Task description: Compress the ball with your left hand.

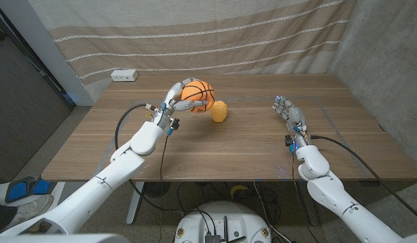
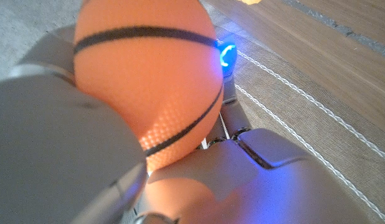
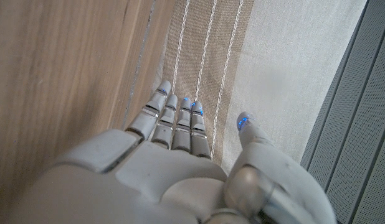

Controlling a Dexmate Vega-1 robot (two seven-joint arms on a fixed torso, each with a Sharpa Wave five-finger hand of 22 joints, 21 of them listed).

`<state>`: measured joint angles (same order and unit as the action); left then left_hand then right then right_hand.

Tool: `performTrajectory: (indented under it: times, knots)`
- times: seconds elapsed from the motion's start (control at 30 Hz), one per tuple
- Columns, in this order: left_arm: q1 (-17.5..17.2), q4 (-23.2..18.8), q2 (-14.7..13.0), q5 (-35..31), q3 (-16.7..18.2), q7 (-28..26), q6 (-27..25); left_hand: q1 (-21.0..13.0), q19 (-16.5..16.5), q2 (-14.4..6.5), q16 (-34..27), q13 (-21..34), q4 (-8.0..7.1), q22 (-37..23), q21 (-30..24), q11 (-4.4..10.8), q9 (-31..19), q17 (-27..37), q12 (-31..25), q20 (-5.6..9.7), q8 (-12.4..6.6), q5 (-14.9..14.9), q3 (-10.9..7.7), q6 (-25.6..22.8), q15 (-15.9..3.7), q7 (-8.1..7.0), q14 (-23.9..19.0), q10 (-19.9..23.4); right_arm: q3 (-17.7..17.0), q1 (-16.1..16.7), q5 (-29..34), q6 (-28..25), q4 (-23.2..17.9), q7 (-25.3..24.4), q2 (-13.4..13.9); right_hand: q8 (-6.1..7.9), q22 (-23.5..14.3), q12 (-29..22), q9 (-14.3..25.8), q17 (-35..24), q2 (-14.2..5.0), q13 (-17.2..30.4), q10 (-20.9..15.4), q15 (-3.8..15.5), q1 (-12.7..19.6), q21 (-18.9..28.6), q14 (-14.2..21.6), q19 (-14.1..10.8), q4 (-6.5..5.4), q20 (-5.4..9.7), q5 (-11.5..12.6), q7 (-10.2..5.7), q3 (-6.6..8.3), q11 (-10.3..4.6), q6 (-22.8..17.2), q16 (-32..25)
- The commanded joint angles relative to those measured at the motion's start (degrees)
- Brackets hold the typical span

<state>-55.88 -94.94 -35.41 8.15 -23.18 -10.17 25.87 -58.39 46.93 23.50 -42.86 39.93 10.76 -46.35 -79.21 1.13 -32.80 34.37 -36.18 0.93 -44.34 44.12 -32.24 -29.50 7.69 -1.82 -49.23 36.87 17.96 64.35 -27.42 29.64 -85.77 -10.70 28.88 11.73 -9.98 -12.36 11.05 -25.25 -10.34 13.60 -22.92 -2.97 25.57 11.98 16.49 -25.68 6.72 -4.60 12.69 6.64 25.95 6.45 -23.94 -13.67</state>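
An orange ball (image 1: 198, 94) with black basketball lines is lifted above the table's far middle, and my left hand (image 1: 178, 100) grips it from the left side. In the left wrist view the ball (image 2: 149, 74) bulges between my fingers (image 2: 61, 143), which wrap closely around it. My right hand (image 1: 290, 111) is at the table's right side with its fingers slightly bent and close together, holding nothing. Its fingers (image 3: 174, 121) reach out over the wood in the right wrist view.
A small yellow dimpled ball (image 1: 219, 111) lies on the wooden table (image 1: 249, 145) just right of the held ball. A white power strip (image 1: 124, 75) sits at the far left corner. A striped curtain (image 1: 195, 34) hangs behind the table.
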Motion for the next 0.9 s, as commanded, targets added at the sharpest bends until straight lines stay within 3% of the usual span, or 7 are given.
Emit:
performTrajectory:
  times: [0.03,0.3,0.57,0.9]
  knots:
    - [-3.12,-0.93,1.39,7.97,1.95,0.95,-0.42,-26.46,5.03,-20.23,-6.08,15.27,-0.34,-0.23,0.34,5.13,-21.71,16.45,-2.92,11.26,-0.37,0.15,-19.81,-22.27,-20.34,3.53,-19.23,22.29,0.04,0.35,0.15,0.39,-0.75,0.28,0.34,-0.17,-0.32,-0.16,0.16,0.04,0.25,0.14,-0.55,-0.04,-0.37,-0.01,0.19,-0.3,0.31,0.02,0.38,-0.04,0.13,0.02,-0.72,-0.49]
    - [-4.54,-1.3,2.33,16.78,3.0,3.49,-2.0,-26.43,5.14,-20.18,-6.14,15.28,-0.27,-0.45,0.37,5.04,-21.88,16.42,-2.86,11.21,-0.18,0.04,-20.03,-22.28,-20.36,3.59,-19.33,22.31,-0.15,1.18,0.32,0.66,-1.61,0.21,0.67,-0.18,-0.32,-0.18,0.16,0.07,0.26,0.14,-0.61,-0.05,-0.34,-0.01,0.17,-0.31,0.39,0.04,0.4,-0.07,0.19,-0.03,-0.73,-0.48]
    - [-5.64,-1.6,2.37,18.73,3.58,3.67,-1.99,-26.43,5.44,-20.14,-6.25,15.37,-0.22,-0.54,0.46,5.1,-22.07,16.39,-2.88,11.24,-0.02,-0.11,-20.14,-22.39,-20.42,3.48,-19.44,22.37,-0.16,1.53,0.55,0.77,-2.15,0.13,0.69,-0.19,-0.32,-0.18,0.16,0.09,0.29,0.14,-0.62,-0.07,-0.34,0.0,0.18,-0.34,0.45,0.03,0.41,-0.07,0.23,-0.02,-0.71,-0.48]
    - [-7.99,-3.37,2.36,26.15,5.12,5.16,-4.06,-26.21,5.62,-19.98,-6.41,15.83,-0.28,-0.81,0.77,5.17,-22.22,16.27,-3.05,11.32,0.24,-0.19,-20.43,-22.56,-20.38,3.49,-19.42,22.33,-0.02,1.98,1.13,1.04,-3.12,-0.03,0.66,-0.2,-0.31,-0.19,0.16,0.11,0.3,0.14,-0.65,-0.07,-0.35,-0.01,0.25,-0.33,0.48,0.06,0.42,-0.05,0.25,-0.06,-0.7,-0.51]
